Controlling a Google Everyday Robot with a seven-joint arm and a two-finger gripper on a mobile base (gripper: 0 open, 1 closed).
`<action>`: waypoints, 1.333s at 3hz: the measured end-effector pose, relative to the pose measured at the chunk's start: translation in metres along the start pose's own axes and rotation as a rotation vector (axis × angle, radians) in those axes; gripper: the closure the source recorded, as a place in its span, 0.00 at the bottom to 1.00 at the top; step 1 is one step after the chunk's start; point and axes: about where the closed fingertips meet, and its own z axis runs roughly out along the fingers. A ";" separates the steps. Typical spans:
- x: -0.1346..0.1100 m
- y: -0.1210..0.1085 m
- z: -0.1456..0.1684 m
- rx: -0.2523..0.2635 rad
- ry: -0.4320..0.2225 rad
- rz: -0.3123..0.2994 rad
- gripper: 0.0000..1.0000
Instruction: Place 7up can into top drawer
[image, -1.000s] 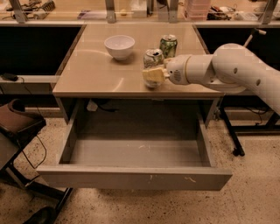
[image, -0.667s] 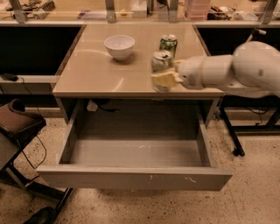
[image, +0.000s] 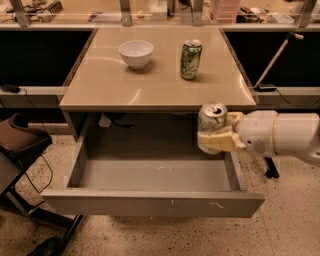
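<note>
Gripper (image: 216, 141) fingers clamped on upright 7up can (image: 212, 117), held above right end of open top drawer (image: 155, 201).

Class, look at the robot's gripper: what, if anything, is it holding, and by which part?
The gripper holds the 7up can, gripped around its lower body with the silver top free, over the right side of the open top drawer.

Shiny metal 7up can (image: 212, 116), matt plastic end effector (image: 216, 140) above top drawer (image: 150, 202)
</note>
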 end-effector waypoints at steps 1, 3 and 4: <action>0.040 0.024 0.002 -0.075 0.047 -0.046 1.00; 0.049 0.025 0.023 -0.041 0.040 -0.065 1.00; 0.073 0.030 0.089 -0.041 0.040 -0.078 1.00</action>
